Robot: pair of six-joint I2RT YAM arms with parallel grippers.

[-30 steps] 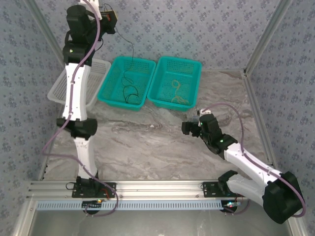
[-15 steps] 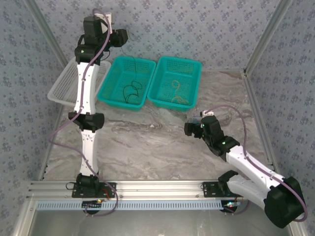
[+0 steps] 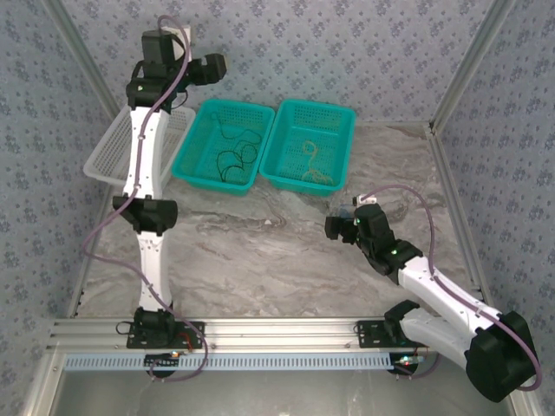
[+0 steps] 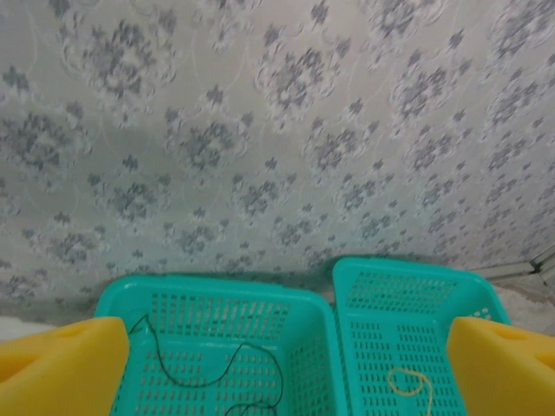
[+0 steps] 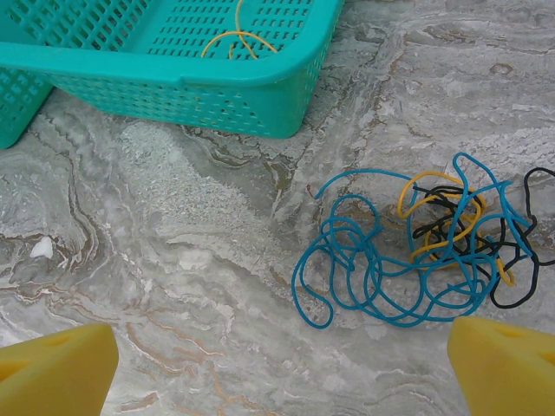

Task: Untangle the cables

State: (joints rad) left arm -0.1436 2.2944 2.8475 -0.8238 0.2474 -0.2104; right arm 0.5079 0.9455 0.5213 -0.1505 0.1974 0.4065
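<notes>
Wide and empty like the left tool [image 4: 277, 364], the right tool [image 5: 277, 373] risks snagging several strands at once, hauling the cables [image 5: 434, 251] into one tighter knot.

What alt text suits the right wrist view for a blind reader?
A tangle of blue, yellow and black cables lies on a grey marbled table. Beyond it stands a teal basket holding a yellow cable; the robot's yellow jaws stand open at the bottom corners.
</notes>
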